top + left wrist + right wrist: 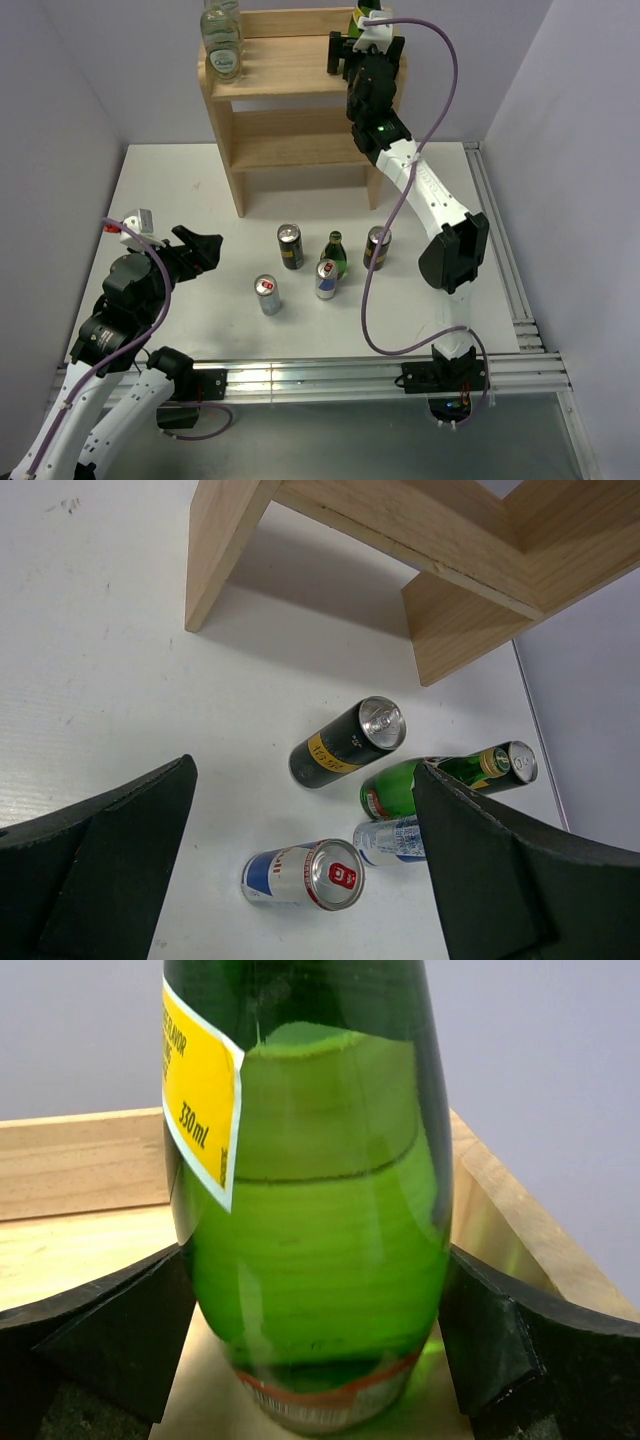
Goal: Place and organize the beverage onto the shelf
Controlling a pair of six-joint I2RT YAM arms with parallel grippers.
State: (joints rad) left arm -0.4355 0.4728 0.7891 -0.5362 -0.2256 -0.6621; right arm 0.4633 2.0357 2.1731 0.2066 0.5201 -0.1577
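The light wooden shelf (290,75) stands at the back of the table. My right gripper (366,50) is at the right end of its top tier, open around a green bottle (310,1210) with a yellow label that stands upright on the tier (80,1240); its fingers (120,1330) are on both sides. On the table stand a black can (290,246), a small green bottle (334,255), a dark can (377,247), a blue-and-silver can (326,279) and a silver can (267,294). My left gripper (200,248) is open and empty, left of the cans.
Two clear glass bottles (222,40) stand at the left end of the shelf's top tier. The lower tiers (300,140) hold nothing I can see. A metal rail (300,375) runs along the table's near edge. Walls close in at left and right.
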